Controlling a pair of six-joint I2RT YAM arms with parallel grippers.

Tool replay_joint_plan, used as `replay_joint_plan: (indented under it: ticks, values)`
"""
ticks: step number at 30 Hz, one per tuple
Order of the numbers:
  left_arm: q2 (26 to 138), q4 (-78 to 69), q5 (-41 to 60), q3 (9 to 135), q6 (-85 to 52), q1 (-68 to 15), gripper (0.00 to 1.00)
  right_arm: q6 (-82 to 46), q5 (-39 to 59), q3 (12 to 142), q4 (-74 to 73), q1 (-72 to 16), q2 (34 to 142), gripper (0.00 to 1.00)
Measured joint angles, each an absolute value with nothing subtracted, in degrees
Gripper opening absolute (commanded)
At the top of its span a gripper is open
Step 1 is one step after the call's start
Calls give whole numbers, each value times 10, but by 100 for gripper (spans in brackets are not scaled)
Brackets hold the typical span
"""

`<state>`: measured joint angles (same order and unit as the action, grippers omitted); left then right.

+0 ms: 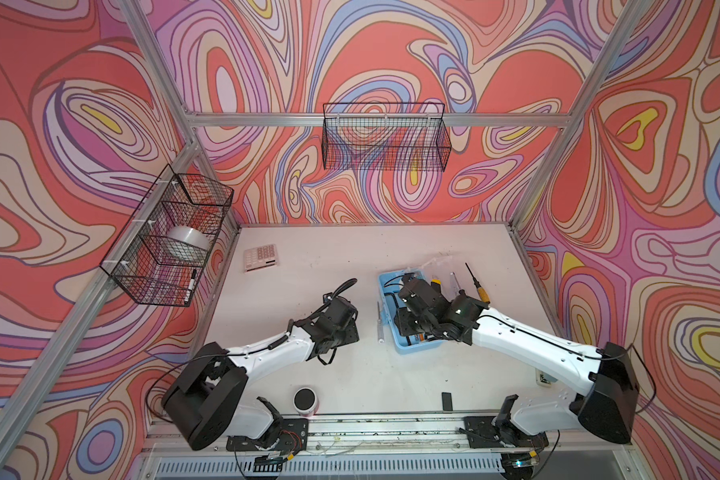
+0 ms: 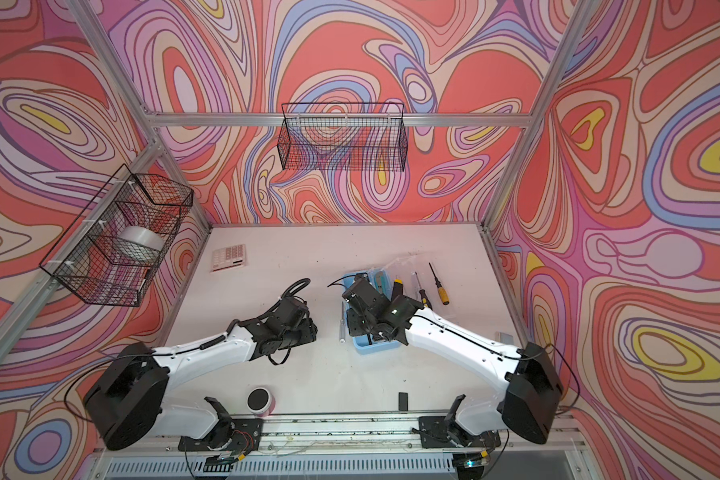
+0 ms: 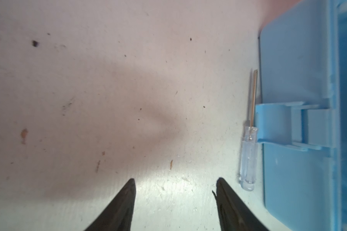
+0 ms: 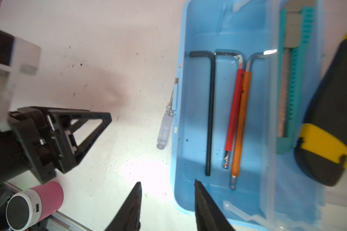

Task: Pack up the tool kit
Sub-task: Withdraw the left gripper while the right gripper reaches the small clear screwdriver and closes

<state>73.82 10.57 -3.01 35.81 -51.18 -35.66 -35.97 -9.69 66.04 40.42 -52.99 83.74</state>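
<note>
The table [image 1: 329,257] carries the open case [image 1: 410,347] on its right half, mostly hidden under the right arm in both top views. Packing looks partly done.

The right gripper [image 4: 167,182] hangs over one end of the case. Its jaws are apart with nothing between them, one tip above the tray and the other above the table. The left gripper [image 3: 175,180] is low over bare table just beside the case, its jaws wide and also empty.

Along one long side of the case lie the yellow-black knife [image 4: 329,130] and the teal knife [image 4: 294,90], amid clear plastic. I cannot tell whether they sit in a compartment or on the lid. Three hex keys [image 4: 210,112] lie side by side on the tray floor.

Outside the case, a yellow screwdriver [image 2: 442,294] rests on the table with others near it. A clear screwdriver [image 3: 247,158] lies along the case's outer wall, right against the latch.

The step in hand appears to be fetching that clear screwdriver, and the left gripper is nearest to it. The next move calls for sliding sideways until the jaws straddle the handle. The wall leaves scant room for the inner finger, so gripping at the butt end, clear of the latch, looks safest.
</note>
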Motion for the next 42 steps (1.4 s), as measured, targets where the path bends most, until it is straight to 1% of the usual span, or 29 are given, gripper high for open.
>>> replay_joint_plan:
  ticks: [4,8,14,18,25,28,34,42]
  values:
    - [663,105,-13,325,-507,-295,63,-394,-108,688,395,-566,909,43]
    - [619,109,-3,314,-493,-261,64,-430,-111,723,401,-574,978,42]
    - [595,101,21,294,-477,-221,63,-491,-114,792,434,-574,1061,41]
    - [597,100,38,269,-471,-209,63,-529,-126,834,467,-574,1103,40]
    - [602,89,57,267,-465,-200,63,-581,-148,838,499,-574,1124,39]
    - [608,83,64,267,-465,-195,63,-593,-157,838,506,-574,1133,38]
    - [617,72,71,265,-465,-190,62,-623,-183,838,517,-574,1147,32]
    - [623,58,76,251,-465,-188,62,-647,-208,842,511,-575,1157,31]
